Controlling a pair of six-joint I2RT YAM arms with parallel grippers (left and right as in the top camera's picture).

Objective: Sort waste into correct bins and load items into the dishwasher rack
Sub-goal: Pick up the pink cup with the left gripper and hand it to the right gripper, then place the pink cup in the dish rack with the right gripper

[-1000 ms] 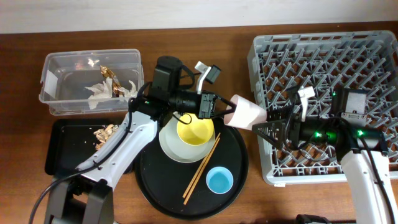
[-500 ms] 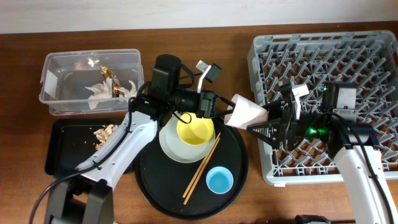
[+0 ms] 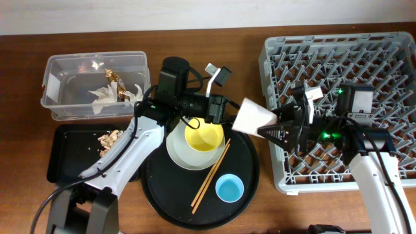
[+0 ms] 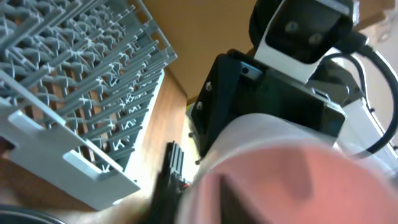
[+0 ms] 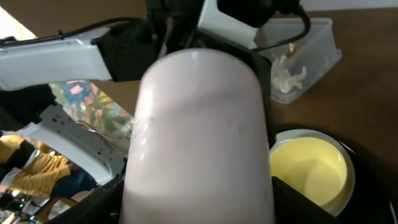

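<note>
The pink cup hangs on its side in the air between my two arms, above the right rim of the round black tray. My left gripper is opening at its wide mouth end. The cup's inside fills the lower right of the left wrist view. My right gripper has its fingers on either side of the cup's narrow base end and looks open. The grey dishwasher rack lies at the right. The yellow bowl sits in the pale plate, beside the chopsticks and the light-blue cup.
The clear plastic box at the back left holds white tissue and a brown-gold wrapper. The shallow black tray in front of it holds beige food scraps. My right arm lies over the rack's front part.
My right gripper has moved left from the rack's edge and now has its fingers around the base end of the pink cup. My left gripper has begun to let go of the cup.
</note>
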